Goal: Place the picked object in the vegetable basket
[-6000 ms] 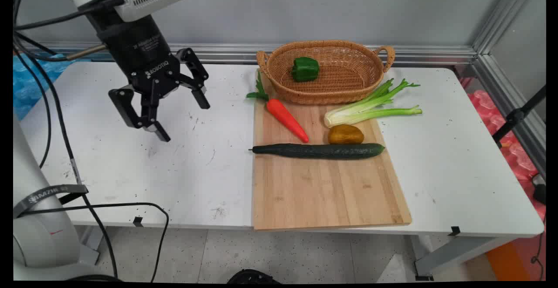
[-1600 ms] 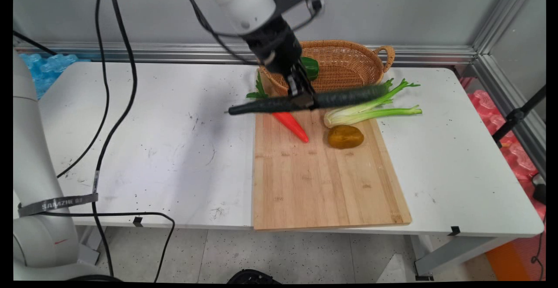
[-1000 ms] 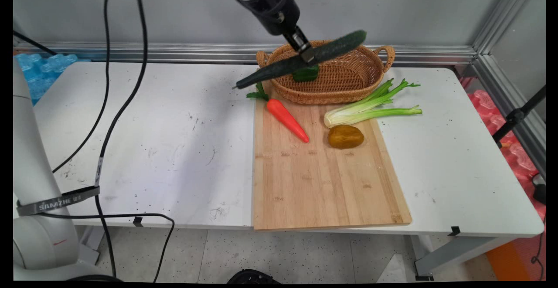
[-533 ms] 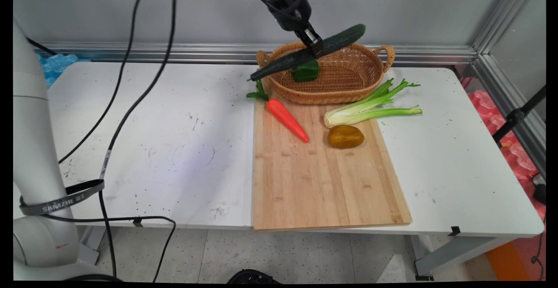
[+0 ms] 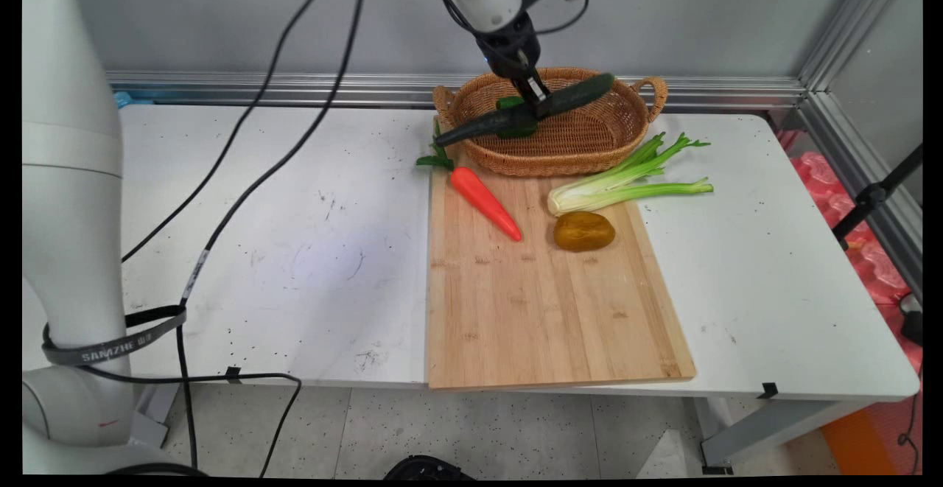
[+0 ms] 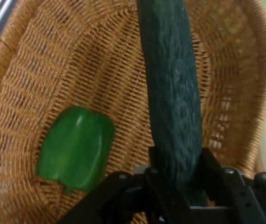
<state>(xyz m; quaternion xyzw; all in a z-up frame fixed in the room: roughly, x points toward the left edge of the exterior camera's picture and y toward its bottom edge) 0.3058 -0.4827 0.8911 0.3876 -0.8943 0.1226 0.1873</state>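
Cucumber (image 5: 527, 109) is the long dark green thing pinched in my pincer (image 5: 538, 104), and my two fingers press on it from both sides near its middle. It sticks out past my fingers both ways. It is tilted, with one end low over the rim of the basket (image 5: 560, 159) and the other end higher over the far side. From my hand, the cucumber (image 6: 172, 98) runs straight away from my pincer (image 6: 177, 186), up the middle of what I see.

Just under my pincer is the woven basket (image 6: 25, 93). A green pepper (image 6: 75, 148) lies inside it, off to the side of the cucumber. I cannot tell if the cucumber touches the pepper (image 5: 510, 102) or the basket.

Nearer than the basket is a wooden board (image 5: 545, 310) on the white table (image 5: 258, 236). On the board, below my pincer, lie an orange carrot (image 5: 486, 203) and a brown potato (image 5: 584, 230). Some celery (image 5: 626, 181) lies beside the potato, partly off the board.
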